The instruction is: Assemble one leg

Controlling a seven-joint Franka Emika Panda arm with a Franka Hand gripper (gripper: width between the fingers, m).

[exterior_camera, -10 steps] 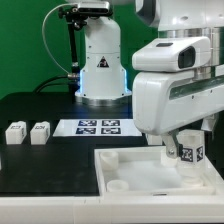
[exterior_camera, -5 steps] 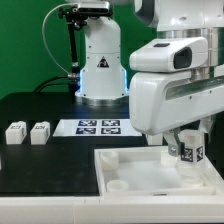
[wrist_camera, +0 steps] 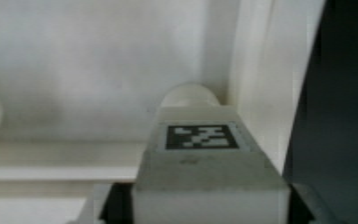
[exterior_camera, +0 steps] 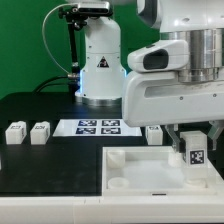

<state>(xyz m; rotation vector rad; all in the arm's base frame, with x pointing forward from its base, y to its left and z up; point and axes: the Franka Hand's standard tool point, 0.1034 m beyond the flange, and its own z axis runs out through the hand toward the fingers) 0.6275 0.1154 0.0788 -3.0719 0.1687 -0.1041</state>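
Exterior view: gripper [exterior_camera: 195, 143] hangs low over the large white square panel [exterior_camera: 140, 172], toward the panel's near corner on the exterior view's right. The jaws are clenched on the leg [exterior_camera: 195, 156], a chunky white block held upright with its black-and-white tag facing the camera. The leg's lower end is down at the panel surface; cannot tell whether it touches. The bulky white body of the hand hides the upper part of the fingers. A round corner socket [exterior_camera: 118, 183] shows in the panel, well apart from the gripper toward the exterior view's left. A third leg [exterior_camera: 154, 133] stands on the black counter [exterior_camera: 50, 165] just beyond the panel's far edge, near the gripper on the exterior view's left. Two loose legs [exterior_camera: 27, 132] sit side by side, close together, well apart from the gripper on that same side. The marker board [exterior_camera: 100, 126] lies flat between that pair and the third leg, with the arm base [exterior_camera: 100, 65] behind it. Wrist view: the leg [wrist_camera: 201, 165] sits straight in the gripper's line, its tag square to the lens, and the panel [wrist_camera: 87, 70] lies below it. Past the leg's end a rounded white nub [wrist_camera: 197, 95] rises from the panel, too blurred to tell what it is. A strip of counter [wrist_camera: 345, 90] runs beside the panel's edge, close to the gripper.
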